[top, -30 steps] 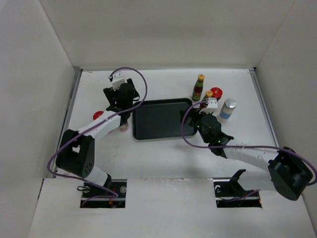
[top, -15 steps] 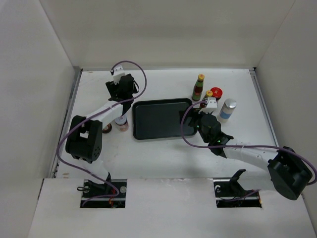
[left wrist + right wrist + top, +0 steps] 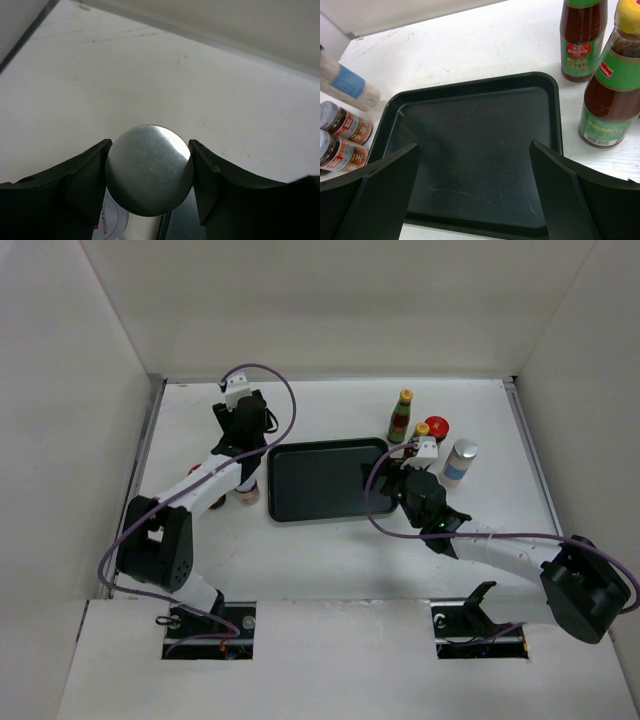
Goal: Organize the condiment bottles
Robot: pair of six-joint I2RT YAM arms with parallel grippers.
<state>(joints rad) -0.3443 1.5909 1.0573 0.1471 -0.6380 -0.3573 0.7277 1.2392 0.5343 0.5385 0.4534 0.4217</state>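
Observation:
My left gripper (image 3: pixel 149 172) is shut on a silver-lidded jar (image 3: pixel 149 167), gripping its round lid between both fingers by the left edge of the black tray (image 3: pixel 320 480); in the top view the left gripper (image 3: pixel 245 445) hides this jar. Another jar (image 3: pixel 247 491) stands below it, and a red cap (image 3: pixel 197 472) lies further left. My right gripper (image 3: pixel 475 165) is open and empty over the tray's right part. Two yellow-capped sauce bottles (image 3: pixel 582 37) (image 3: pixel 612 82) stand right of the tray. A red-capped jar (image 3: pixel 437 427) and a white-blue bottle (image 3: pixel 460 460) stand beside them.
Two orange-labelled jars (image 3: pixel 342 137) sit close together at the tray's left edge in the right wrist view. A blurred white cylinder with a blue band (image 3: pixel 347 80) is above them. White walls enclose the table on three sides.
My left arm has swung its elbow in and back out, and its gripper has shifted slightly toward the back wall beside the tray. The right arm has not moved.

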